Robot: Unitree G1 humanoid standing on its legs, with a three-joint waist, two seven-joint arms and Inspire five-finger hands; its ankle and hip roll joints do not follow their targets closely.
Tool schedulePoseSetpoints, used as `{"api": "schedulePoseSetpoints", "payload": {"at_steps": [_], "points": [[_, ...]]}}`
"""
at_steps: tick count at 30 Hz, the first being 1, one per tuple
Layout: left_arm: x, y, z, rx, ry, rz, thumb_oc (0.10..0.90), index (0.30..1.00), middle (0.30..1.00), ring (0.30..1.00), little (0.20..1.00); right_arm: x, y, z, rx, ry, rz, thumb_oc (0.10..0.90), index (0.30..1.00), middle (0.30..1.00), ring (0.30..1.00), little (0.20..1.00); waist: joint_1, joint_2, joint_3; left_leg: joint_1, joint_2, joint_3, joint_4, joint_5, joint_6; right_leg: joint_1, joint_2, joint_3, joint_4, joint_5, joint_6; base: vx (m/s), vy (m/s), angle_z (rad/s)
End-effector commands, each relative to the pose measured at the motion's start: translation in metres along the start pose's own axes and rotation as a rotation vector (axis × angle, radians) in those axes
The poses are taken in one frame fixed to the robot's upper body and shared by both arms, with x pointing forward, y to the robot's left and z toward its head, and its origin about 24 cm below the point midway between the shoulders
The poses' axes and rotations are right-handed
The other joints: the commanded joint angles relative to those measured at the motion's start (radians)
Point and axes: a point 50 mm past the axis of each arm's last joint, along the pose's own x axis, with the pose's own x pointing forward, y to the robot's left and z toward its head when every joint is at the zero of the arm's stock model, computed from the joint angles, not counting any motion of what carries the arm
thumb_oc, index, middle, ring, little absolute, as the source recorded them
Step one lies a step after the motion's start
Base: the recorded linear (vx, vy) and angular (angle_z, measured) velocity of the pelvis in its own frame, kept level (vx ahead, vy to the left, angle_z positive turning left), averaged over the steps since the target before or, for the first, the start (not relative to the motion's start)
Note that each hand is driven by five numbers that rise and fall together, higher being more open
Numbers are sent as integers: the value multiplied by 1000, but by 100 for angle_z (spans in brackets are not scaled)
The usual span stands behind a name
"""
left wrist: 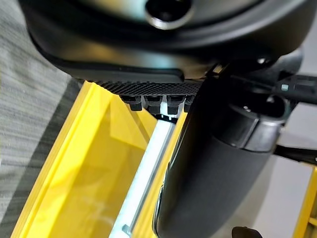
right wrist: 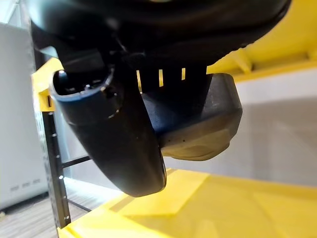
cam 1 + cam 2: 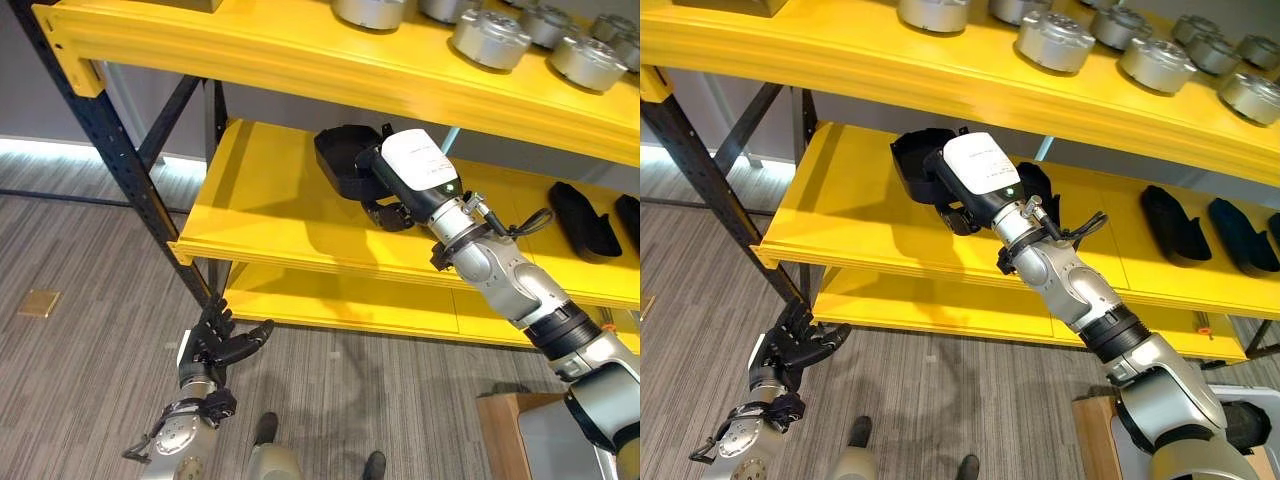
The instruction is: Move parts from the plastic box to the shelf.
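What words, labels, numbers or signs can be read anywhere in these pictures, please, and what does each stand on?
No text can be read in these pictures.
The white cover on the back of the right hand, which holds a black part above the middle yellow shelf, bears small dark marks, too small to read.
The round metal parts on the top shelf show no legible markings.
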Motion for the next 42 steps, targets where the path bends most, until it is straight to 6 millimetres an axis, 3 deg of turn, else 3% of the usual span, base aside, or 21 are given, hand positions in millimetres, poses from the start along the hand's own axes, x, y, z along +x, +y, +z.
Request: {"api": "schedulePoseSetpoints", "payload": {"at_steps": [1,11,17,30,42], "points": [[11,-17,52,9,-253,-125,900,1000,1000,1000,1000,38,-89,15,-18,-73,-361,400,300,300,300,300,14,10,-19,-70,-7,18,40,-24,43,124,-52,-51,85,-156,43,-107,-55,16],[18,-25,65,11,-291,-177,900,1000,1000,1000,1000,51,-106,2,41,11,-421,400,300,300,300,300,45,43,101,-236,-16,-41,219,-60,39,-21,-40,-74,237,-212,22,-130,-2,9],[19,-30,71,11,-311,-204,900,1000,1000,1000,1000,52,-109,-29,59,164,-413,400,300,300,300,300,50,89,168,-316,-38,-56,313,-93,53,-112,-60,-66,350,-241,12,-110,78,-1],[21,-34,76,4,-330,-222,900,1000,1000,1000,1000,61,-110,-46,95,288,-426,400,300,300,300,300,49,120,196,-353,-58,-72,329,-92,59,-149,-63,-71,391,-265,2,-14,14,6],[22,-34,80,4,-344,-230,900,1000,1000,1000,1000,60,-120,-58,32,343,-420,400,300,300,300,300,60,118,194,-384,-75,-91,324,-82,58,-149,-58,-93,371,-271,-2,20,-15,5]]}}
